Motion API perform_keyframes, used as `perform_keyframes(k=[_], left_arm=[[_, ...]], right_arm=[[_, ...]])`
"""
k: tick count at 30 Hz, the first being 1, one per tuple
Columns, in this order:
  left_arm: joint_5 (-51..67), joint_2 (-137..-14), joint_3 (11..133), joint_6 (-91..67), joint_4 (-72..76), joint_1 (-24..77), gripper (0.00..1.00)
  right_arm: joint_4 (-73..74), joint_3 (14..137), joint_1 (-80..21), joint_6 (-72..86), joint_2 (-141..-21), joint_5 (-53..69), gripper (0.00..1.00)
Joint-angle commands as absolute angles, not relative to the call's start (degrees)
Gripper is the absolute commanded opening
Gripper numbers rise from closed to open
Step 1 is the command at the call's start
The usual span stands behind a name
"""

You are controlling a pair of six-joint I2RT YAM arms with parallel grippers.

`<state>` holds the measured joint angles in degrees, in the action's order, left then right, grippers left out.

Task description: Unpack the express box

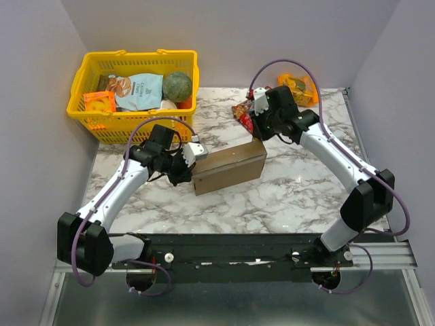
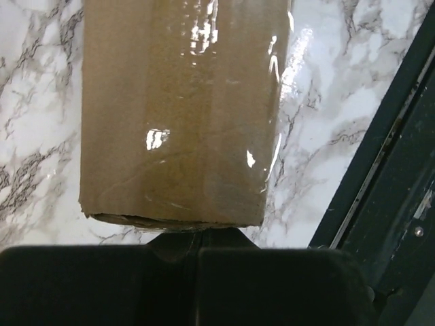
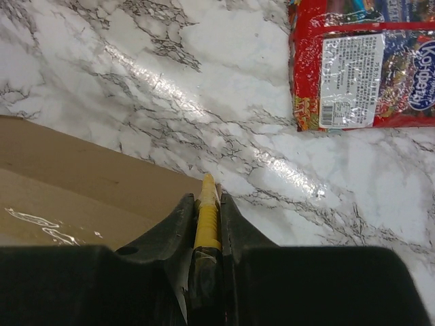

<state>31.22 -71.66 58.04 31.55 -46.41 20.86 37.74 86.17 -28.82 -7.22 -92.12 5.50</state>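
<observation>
Since the left gripper (image 1: 187,160), fingers together, only butts the express box (image 1: 230,167), the yellow tool (image 3: 206,224) clamped in the right gripper (image 3: 205,199) could push it askew.

1. A robot lab cell is shown.
2. A left arm (image 1: 115,190) and a right arm (image 1: 336,153) are bolted to a black rail (image 1: 231,248) at the near edge of a marbled tabletop (image 1: 299,193).
3. The tabletop is enclosed by plain grey walls (image 1: 231,34).
4. Purple cables (image 1: 285,61) are run exposed along the arms.
5. Packaged groceries are set out in a yellow basket (image 1: 139,54).
</observation>
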Motion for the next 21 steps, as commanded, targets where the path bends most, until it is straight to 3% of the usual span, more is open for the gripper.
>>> perform_keyframes(k=[1,6,10,14,18,21], left_arm=[[35.6,-70.49,62.04,40.06,-54.29,21.27,0.03],[36.03,-70.13,75.98,56.23,-74.68,19.69,0.24],[40.14,-76.36,89.97,56.7,-82.08,19.69,0.23],[46.82,-81.29,95.36,44.08,-70.38,20.74,0.15],[45.54,-83.05,87.66,33.01,-47.69,25.21,0.03],[45.61,-85.5,84.12,26.13,-31.23,27.68,0.0]], right_arm=[[37.62,90.96,-30.5,-5.81,-95.44,2.15,0.01],[36.56,94.04,-24.62,-2.65,-92.64,-2.37,0.0],[36.21,94.32,-21.45,-2.1,-87.38,-0.79,0.01],[32.71,88.71,-21.44,-2.46,-80.35,-0.62,0.0],[30.32,82.98,-21.45,-1.5,-75.59,-0.61,0.0],[29.97,80.87,-21.45,-0.35,-73.66,-0.26,0.0]])
